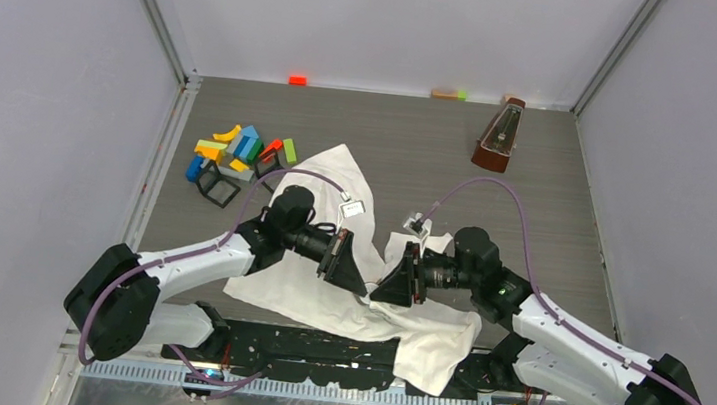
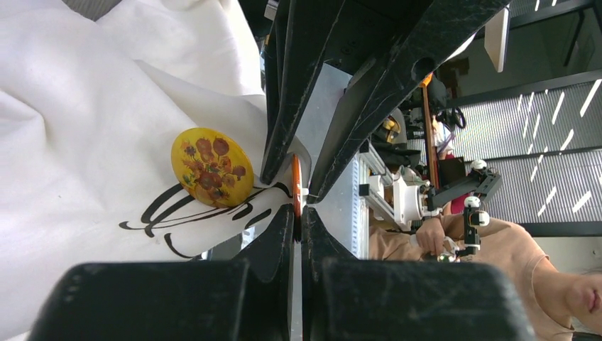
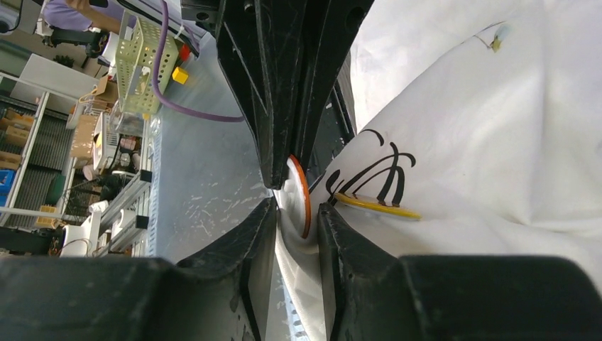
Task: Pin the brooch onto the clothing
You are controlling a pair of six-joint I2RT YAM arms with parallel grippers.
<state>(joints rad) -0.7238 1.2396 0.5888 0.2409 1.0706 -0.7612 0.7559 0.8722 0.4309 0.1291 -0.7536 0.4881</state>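
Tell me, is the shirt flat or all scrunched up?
Scrunched up. The T-shirt lies in a rumpled heap on the table, creased and folded over, with no sleeves laid out.

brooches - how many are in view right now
2. A yellow brooch lies on the clothing beside the dark lettering; an orange-rimmed brooch stands edge-on in the left gripper, shut on it. Folds may hide more.

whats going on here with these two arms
Both arms meet tip to tip over a white T-shirt. The left tool is shut on the edge of a thin orange-rimmed disc, likely a brooch, and the right tool has its jaws around the same disc. A yellow floral brooch sits on the shirt by the lettering.
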